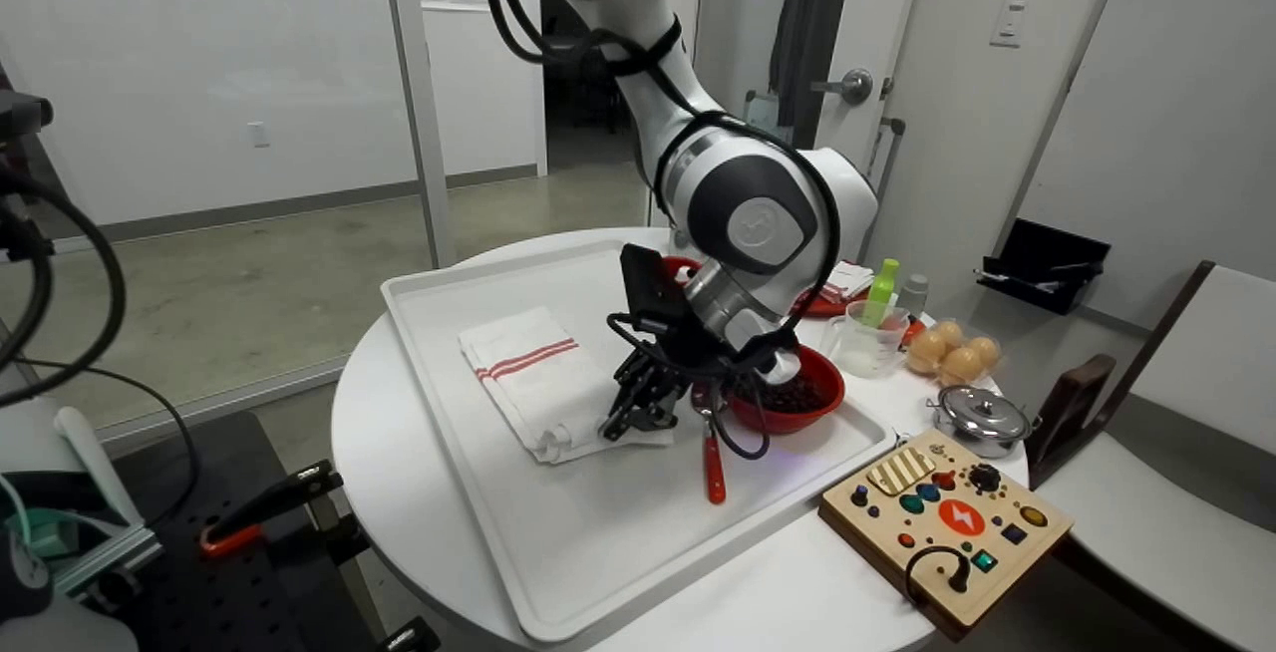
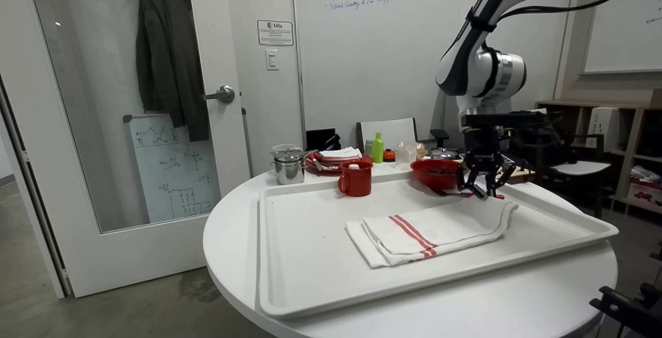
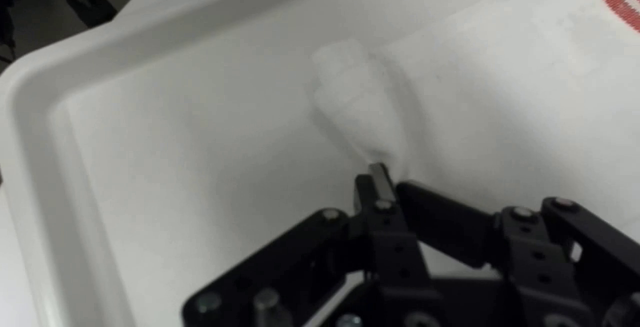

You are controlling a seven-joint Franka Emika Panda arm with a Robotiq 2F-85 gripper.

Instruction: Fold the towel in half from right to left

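Observation:
The towel (image 1: 528, 373) is a white cloth with red stripes. It lies folded in layers on the big white tray (image 1: 558, 542), and in an exterior view the towel (image 2: 439, 227) shows its stripes toward the end away from my gripper. My gripper (image 1: 628, 428) points down at the opposite end, and the gripper (image 2: 487, 192) shows at that end in both exterior views. In the wrist view my gripper (image 3: 389, 177) has its fingertips together on a bunched edge of the towel (image 3: 500, 82). The pinched cloth itself shows clearly just beyond the fingertips.
A red bowl (image 1: 822, 383) of dark pieces and a red-handled spoon (image 1: 714, 468) lie close beside my gripper. A red mug (image 2: 357, 179) stands by the tray's far edge. A wooden button box (image 1: 947, 527), a small pot (image 1: 982, 418) and eggs (image 1: 952, 353) sit outside the tray.

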